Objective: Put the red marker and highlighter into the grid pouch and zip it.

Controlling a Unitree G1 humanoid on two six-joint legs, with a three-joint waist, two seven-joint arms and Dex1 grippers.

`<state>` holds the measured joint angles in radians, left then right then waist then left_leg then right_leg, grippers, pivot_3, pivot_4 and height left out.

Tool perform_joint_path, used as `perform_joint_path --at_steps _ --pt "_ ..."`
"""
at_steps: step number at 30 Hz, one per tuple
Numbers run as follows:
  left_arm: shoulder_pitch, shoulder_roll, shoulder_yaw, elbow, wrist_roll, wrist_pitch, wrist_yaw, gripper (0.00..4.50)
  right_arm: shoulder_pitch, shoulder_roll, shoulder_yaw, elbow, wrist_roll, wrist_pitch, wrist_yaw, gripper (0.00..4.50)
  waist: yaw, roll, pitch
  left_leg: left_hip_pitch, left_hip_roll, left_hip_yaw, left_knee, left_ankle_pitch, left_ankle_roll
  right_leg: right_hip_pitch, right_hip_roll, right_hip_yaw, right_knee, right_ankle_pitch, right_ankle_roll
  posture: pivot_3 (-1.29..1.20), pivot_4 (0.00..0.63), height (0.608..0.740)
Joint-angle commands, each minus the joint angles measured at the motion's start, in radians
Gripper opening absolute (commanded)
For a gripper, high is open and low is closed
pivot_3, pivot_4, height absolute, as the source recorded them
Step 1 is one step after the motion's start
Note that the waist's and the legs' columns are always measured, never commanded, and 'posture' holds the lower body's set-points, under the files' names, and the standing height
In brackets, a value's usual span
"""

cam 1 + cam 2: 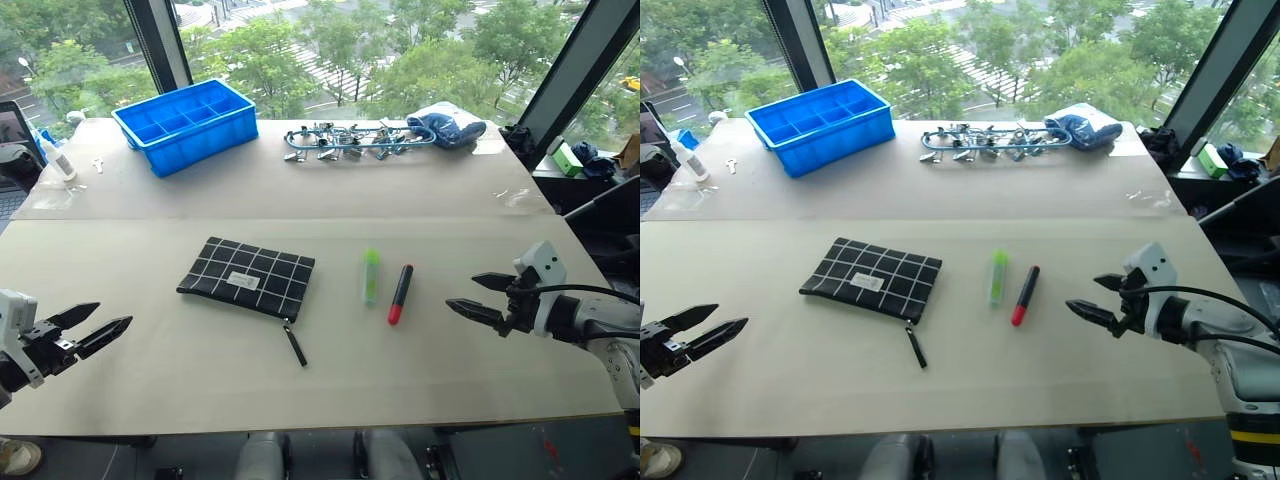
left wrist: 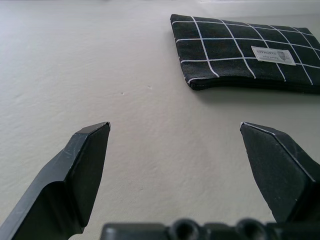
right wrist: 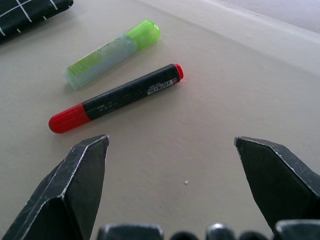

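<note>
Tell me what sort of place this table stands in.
Probably an upper-floor office or lab workroom: the wide table stands against tall windows over treetops and a street, and a blue compartment bin and a heap of metal clips lie at its far edge.

Cloth grid pouch (image 1: 247,277) — glossy, probably plastic red marker (image 3: 116,97).

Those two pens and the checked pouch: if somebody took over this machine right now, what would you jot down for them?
Left gripper: open, empty, near the grid pouch.
Right gripper: open, empty, facing the pens.
Highlighter and red marker lie side by side on the table, right of the pouch, apart from it.
Pouch lies flat, looks zipped.
Done: nothing.
Left: open the pouch, put both pens in, zip it.
</note>
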<state>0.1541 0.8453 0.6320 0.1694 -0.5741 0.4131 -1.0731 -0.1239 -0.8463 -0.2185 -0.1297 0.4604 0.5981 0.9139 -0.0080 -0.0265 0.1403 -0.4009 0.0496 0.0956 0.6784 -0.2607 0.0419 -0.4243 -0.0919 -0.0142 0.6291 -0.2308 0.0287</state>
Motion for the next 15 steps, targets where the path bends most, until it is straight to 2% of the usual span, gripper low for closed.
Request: perform_joint_path --at_steps 1,5,7,8,9,10,13,14,15 --pt "0.015 -0.018 0.018 -0.040 -0.012 -0.030 -0.001 4.50 -0.032 0.002 0.004 -0.001 -0.003 -0.015 0.000 4.45 0.000 0.000 0.000 0.000 0.000 0.000 0.000 0.000 0.000 0.000 0.000 0.000 0.000 0.000 0.000 0.00 0.150 0.740" --pt "-0.031 -0.004 -0.055 0.034 0.015 -0.072 -0.083 4.50 -0.054 0.014 0.027 0.001 -0.008 -0.006 -0.008 4.45 -0.002 0.000 0.000 0.000 0.000 0.000 0.000 0.000 0.000 0.000 0.000 0.000 0.000 0.000 0.000 0.00 0.150 0.740" --pt "-0.048 0.009 -0.086 0.053 0.058 -0.175 -0.133 4.50 -0.074 0.025 0.019 0.000 0.004 0.010 -0.019 3.95 -0.001 0.000 0.000 0.000 0.000 0.000 0.000 0.000 0.000 0.000 0.001 0.000 0.000 0.000 0.000 0.00 0.150 0.740" --pt "-0.053 0.012 -0.094 0.058 0.073 -0.214 -0.145 4.50 -0.083 0.028 0.016 -0.001 0.011 0.016 -0.020 3.87 -0.001 0.000 0.000 0.000 0.000 0.000 0.000 0.000 0.000 0.000 0.001 0.000 0.000 0.000 0.000 0.00 0.150 0.740" --pt "-0.060 0.017 -0.104 0.067 0.087 -0.262 -0.168 4.50 -0.089 0.031 0.013 -0.009 0.019 0.019 -0.016 3.57 -0.001 0.000 0.000 0.000 -0.001 0.001 0.000 0.000 0.000 0.000 0.001 0.000 0.000 0.000 0.000 0.00 0.150 0.740" --pt "-0.070 0.025 -0.112 0.077 0.099 -0.315 -0.198 4.50 -0.101 0.032 0.013 -0.023 0.033 0.030 -0.011 3.09 -0.001 0.000 0.000 0.000 0.000 0.001 0.000 0.000 0.000 0.000 0.001 0.000 0.000 0.000 0.000 0.00 0.150 0.740" --pt "-0.107 0.043 -0.124 0.122 0.123 -0.419 -0.241 4.50 -0.128 0.039 0.025 -0.057 0.058 0.056 -0.006 2.24 -0.001 0.000 0.000 0.000 0.000 0.001 0.000 0.000 0.000 -0.001 0.000 0.000 0.000 0.000 0.000 0.00 0.150 0.740" --pt "-0.122 0.049 -0.128 0.143 0.132 -0.445 -0.243 4.50 -0.136 0.043 0.035 -0.069 0.063 0.061 -0.006 1.82 -0.001 0.000 0.000 0.000 0.000 0.001 0.000 0.000 0.000 0.000 0.000 0.000 0.000 0.000 0.000 0.00 0.150 0.740" --pt "-0.137 0.054 -0.132 0.162 0.136 -0.468 -0.249 4.50 -0.144 0.049 0.048 -0.085 0.067 0.063 -0.005 1.69 -0.001 0.000 0.000 0.000 0.000 0.001 0.000 0.000 0.000 0.000 0.000 0.000 0.000 0.000 0.000 0.00 0.150 0.740"
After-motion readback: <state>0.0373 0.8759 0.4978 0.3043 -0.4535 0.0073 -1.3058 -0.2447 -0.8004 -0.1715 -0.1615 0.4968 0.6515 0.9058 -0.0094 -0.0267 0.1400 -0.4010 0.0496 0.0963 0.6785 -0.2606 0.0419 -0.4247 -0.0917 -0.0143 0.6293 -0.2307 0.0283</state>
